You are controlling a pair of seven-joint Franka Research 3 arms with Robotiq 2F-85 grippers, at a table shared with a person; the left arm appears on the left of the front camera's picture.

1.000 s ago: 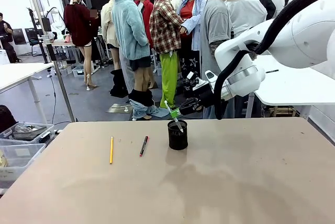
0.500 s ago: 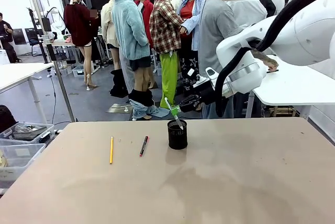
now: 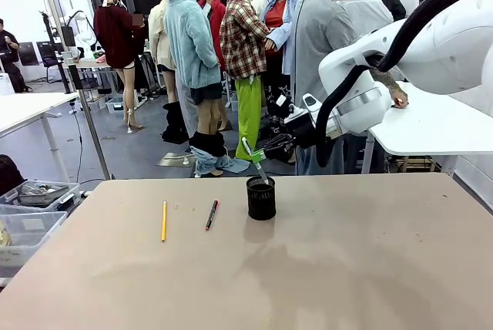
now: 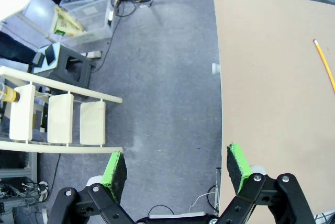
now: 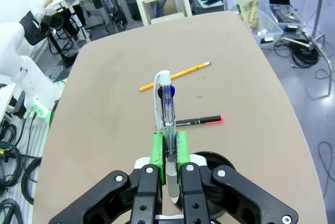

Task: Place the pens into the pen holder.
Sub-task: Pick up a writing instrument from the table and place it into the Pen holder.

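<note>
My right gripper [image 3: 263, 150] is shut on a clear pen with a white cap [image 3: 253, 159], holding it tilted over the black mesh pen holder [image 3: 261, 199]; the pen's lower tip sits at the cup's mouth. In the right wrist view the pen [image 5: 166, 103] stands between the green pads [image 5: 156, 149], with the holder's rim [image 5: 209, 157] just below. A yellow pencil [image 3: 163, 220] and a black pen with a red end [image 3: 212, 214] lie flat on the table left of the cup. My left gripper [image 4: 177, 164] is open over the floor beside the table's edge [image 4: 222, 103].
A person stands beyond the far edge with a hand [image 3: 397, 97] on a white side table [image 3: 439, 126]. Plastic bins [image 3: 23, 218] sit on the floor at the left. The tan tabletop [image 3: 347, 268] is bare in front and to the right of the cup.
My right gripper has risen slightly with the pen, drawing its tip up toward the holder's mouth. The pencil and the black pen have not moved.
</note>
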